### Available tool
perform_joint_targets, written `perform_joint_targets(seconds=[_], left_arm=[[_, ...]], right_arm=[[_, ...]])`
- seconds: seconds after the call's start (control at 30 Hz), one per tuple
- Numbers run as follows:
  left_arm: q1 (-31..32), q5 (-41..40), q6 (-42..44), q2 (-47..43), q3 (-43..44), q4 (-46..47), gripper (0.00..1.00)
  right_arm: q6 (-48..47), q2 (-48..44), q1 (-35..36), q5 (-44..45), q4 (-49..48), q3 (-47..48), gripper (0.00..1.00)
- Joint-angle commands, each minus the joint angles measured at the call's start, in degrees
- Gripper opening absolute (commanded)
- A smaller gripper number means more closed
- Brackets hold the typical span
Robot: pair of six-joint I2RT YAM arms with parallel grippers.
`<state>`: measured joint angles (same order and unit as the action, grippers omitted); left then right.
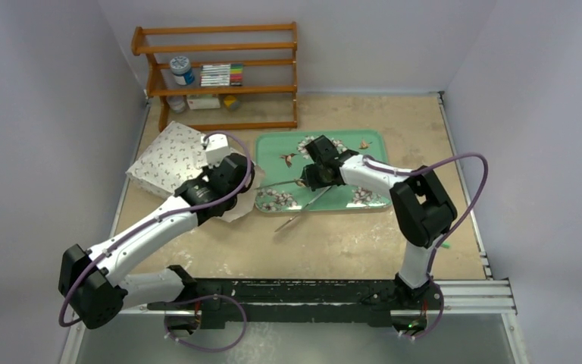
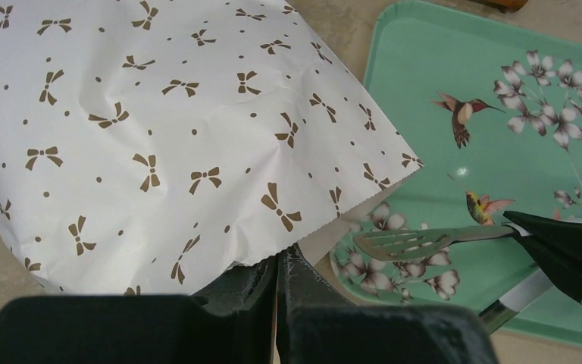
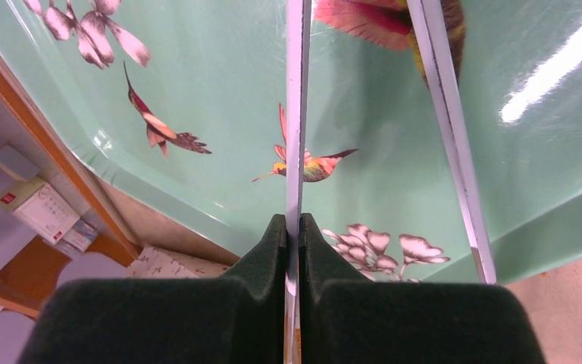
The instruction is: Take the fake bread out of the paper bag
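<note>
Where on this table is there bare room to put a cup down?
Bare table lies between the tray and the arm bases, right of the tray, and behind it beside the shelf. Crowded: where the paper bag meets the tray's left end, with the left gripper at the bag's mouth and the right gripper holding tongs.

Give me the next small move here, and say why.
Probably raise the left gripper slightly to open the paper bag: its jaws are shut on the bag's serrated mouth edge, no bread shows yet, and the right gripper holds a slotted metal utensil pointing at that mouth.
</note>
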<state>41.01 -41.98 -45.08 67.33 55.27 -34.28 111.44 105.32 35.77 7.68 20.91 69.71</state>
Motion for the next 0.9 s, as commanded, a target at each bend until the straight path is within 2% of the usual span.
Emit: perform_joint_targets(seconds=[0.0,0.2,0.3,0.33,0.47,0.57,0.67,0.87], left_arm=[[0.28,-2.89,-3.48,-2.83,-1.67,-1.75,0.0],[1.46,-1.97,-3.62,-2.1,1.93,-1.27,0.0],[3.41,-1.03,-3.28,0.24,4.32,-0.57,0.0],[5.34,-1.2,-3.09,2.26,6.6,-0.14,0.0],[8.46,-2.01,-3.0,5.25,9.52,0.39,0.0],[10.71,-3.1,-2.72,6.54,12.01,0.29,0.0],[12.58,-3.9,-2.03,7.45,15.24,0.16,0.0],[15.69,-5.77,0.05,8.68,21.52,-0.83,0.0]], right_arm=[[-2.08,1.38,0.87,-1.08,-2.88,-0.86,0.0],[-14.09,0.78,2.04,5.37,-3.1,1.83,0.16],[-17.52,-0.81,2.46,6.2,-7.29,-1.26,0.34],[-19.76,-1.81,2.54,5.83,-11.19,-3.76,0.46],[-22.85,-2.84,2.55,5.62,-13.46,-5.0,0.58],[-26.71,-4.23,2.97,6.65,-12.86,-3.34,0.6],[-34.99,-6.37,4.14,9.14,-12.04,0.12,0.61],[-58.87,-9.16,7.33,13.03,-14.85,5.6,0.62]])
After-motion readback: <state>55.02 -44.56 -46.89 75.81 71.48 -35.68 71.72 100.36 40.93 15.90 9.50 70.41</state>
